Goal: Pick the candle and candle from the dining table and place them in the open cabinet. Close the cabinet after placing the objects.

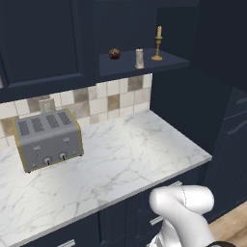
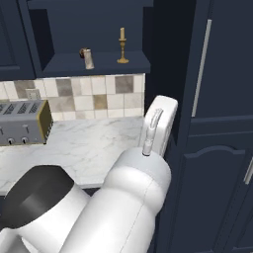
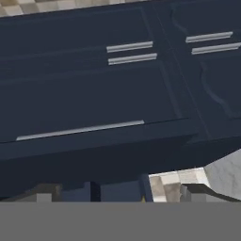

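Tan taper candle (image 1: 158, 32) on brass holder – grey stub (image 1: 139, 58) beside it.

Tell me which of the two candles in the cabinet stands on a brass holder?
The tan taper candle, rightmost on the cabinet shelf. The grey-beige stub left of it stands directly on the shelf.

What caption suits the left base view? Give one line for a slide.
Both candles, the taper in its brass holder and the grey stub, stand in the open cabinet above the marble counter and toaster.
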Robot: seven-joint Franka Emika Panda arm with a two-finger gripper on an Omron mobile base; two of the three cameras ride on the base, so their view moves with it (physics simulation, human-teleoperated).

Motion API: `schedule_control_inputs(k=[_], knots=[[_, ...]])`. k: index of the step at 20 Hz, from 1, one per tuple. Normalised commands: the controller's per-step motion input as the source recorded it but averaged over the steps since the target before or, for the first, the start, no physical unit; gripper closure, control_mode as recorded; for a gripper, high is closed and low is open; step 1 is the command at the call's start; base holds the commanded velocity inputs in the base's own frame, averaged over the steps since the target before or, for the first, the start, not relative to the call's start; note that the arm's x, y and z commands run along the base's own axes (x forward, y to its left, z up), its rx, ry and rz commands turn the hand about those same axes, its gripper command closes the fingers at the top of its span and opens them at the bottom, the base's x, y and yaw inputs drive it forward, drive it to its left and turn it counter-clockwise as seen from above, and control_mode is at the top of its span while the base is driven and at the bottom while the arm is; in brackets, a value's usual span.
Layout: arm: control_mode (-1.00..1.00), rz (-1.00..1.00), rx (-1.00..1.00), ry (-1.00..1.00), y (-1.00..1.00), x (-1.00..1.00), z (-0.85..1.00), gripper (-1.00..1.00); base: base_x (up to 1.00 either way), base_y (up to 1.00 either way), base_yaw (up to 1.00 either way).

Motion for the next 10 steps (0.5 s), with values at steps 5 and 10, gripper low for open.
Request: schedule_control_inputs(k=[5, 10], knots=[[-1.00, 0.10, 0.04, 0.00, -0.25, 0.28, -0.04, -1.00, 0.00, 0.00, 0.00], [-1.00, 0.12, 0.02, 0.00, -0.07, 0.29, -0.12, -1.00, 0.00, 0.00, 0.00]])
